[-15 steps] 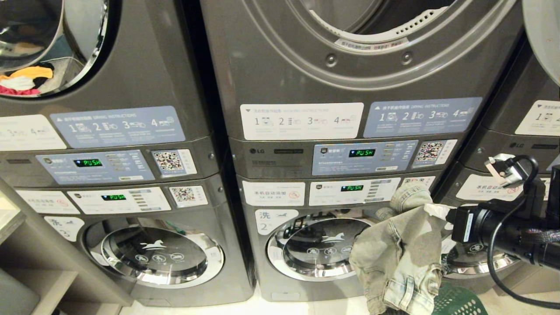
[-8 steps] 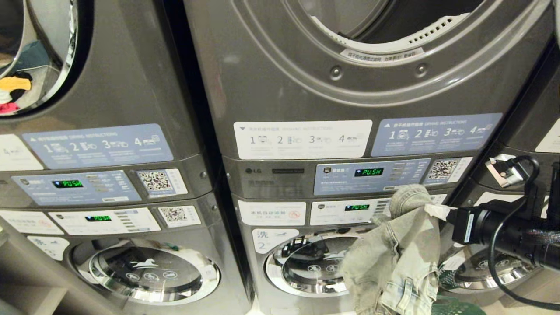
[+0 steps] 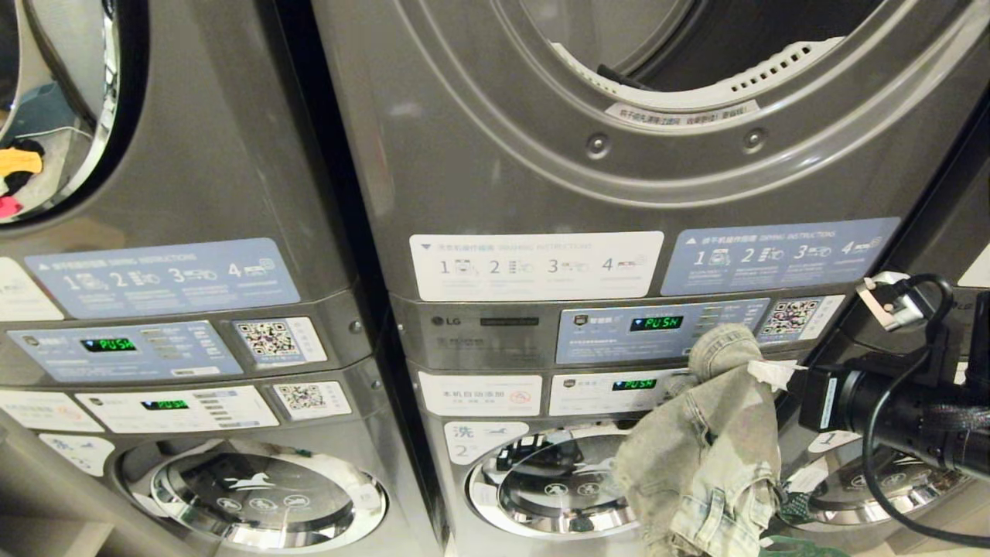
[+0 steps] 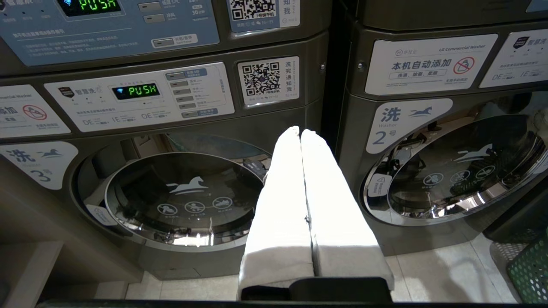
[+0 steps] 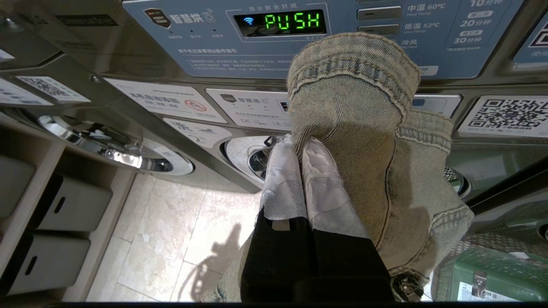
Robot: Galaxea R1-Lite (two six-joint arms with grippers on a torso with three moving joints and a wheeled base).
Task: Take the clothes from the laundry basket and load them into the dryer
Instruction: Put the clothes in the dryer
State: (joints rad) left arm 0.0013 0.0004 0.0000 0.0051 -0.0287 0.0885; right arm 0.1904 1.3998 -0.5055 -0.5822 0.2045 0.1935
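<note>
Head view: right gripper, jaws clamped on the clothes, hangs them right, below the open dryer. Left gripper parked, jaws together. Step: transfer. Next: raise garment to the drum opening, then release.

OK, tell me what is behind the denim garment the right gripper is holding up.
The denim garment, pinched in the right gripper, hangs before the washer's panel and round door. It hides that door's right edge. The green basket shows below it.
</note>
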